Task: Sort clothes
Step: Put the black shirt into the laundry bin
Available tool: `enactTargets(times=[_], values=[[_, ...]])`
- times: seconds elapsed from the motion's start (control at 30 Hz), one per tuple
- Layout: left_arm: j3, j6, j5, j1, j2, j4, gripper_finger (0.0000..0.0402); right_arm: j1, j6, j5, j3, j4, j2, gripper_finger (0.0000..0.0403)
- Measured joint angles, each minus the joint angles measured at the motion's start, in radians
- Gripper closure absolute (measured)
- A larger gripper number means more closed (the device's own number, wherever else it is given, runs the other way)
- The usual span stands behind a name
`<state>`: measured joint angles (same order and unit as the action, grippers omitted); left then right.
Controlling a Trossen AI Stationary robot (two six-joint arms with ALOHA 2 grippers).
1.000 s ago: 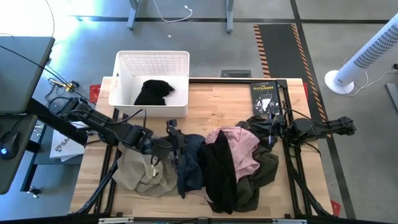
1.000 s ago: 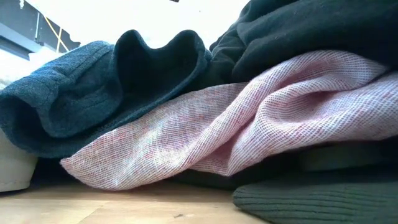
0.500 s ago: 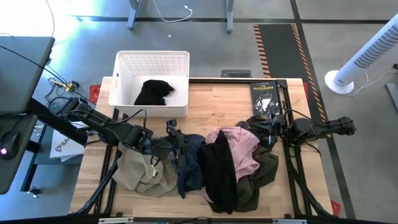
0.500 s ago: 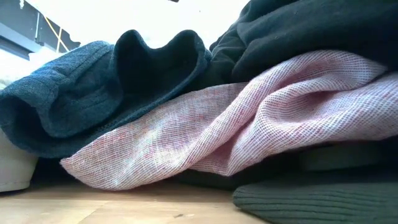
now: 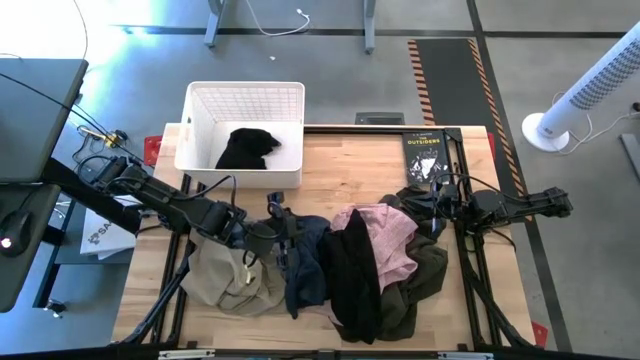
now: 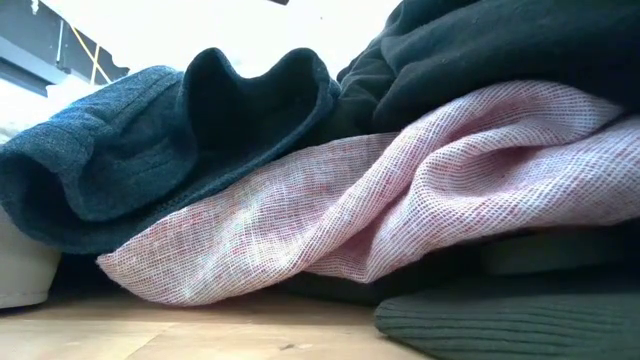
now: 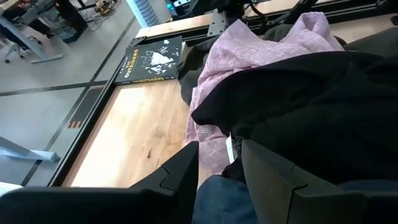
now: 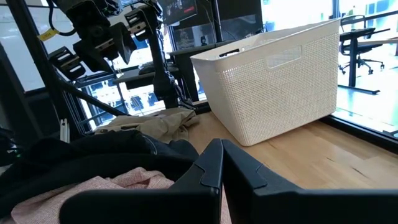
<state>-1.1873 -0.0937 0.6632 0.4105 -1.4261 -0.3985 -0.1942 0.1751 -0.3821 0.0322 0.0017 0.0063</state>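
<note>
You see the left tool (image 5: 283, 228) hovering part open and empty above the navy garment (image 5: 305, 265) beside the khaki garment (image 5: 228, 275), while the right tool (image 5: 437, 212), clenched empty, rests near the book (image 5: 425, 155).

Dark olive-green garment (image 5: 425, 280) mostly buried under black garment (image 5: 352, 275) and light pink garment (image 5: 385, 240). Book (image 7: 151, 59) title reads "The Outsiders". Low view blocked by cloth; arms unseen there.

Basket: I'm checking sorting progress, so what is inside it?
One black garment lies crumpled in the white basket, against its near wall. Anything beneath that garment is hidden; the remaining floor looks bare.
</note>
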Motion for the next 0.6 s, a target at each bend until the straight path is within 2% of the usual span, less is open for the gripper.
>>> enactTargets(times=[0.17,0.33,0.6], values=[[0.0,0.0,-0.014,-0.011,0.0,0.009,0.0283,0.0,0.0,0.0,0.0,0.0,0.0,0.0402],[0.0,0.007,-0.126,-0.038,-0.027,0.016,0.0283,0.0,0.0,0.0,0.0,0.0,0.0,0.0402],[0.0,0.119,-0.191,-0.058,-0.133,0.126,0.0283,0.0,0.0,0.0,0.0,0.0,0.0,0.0402]])
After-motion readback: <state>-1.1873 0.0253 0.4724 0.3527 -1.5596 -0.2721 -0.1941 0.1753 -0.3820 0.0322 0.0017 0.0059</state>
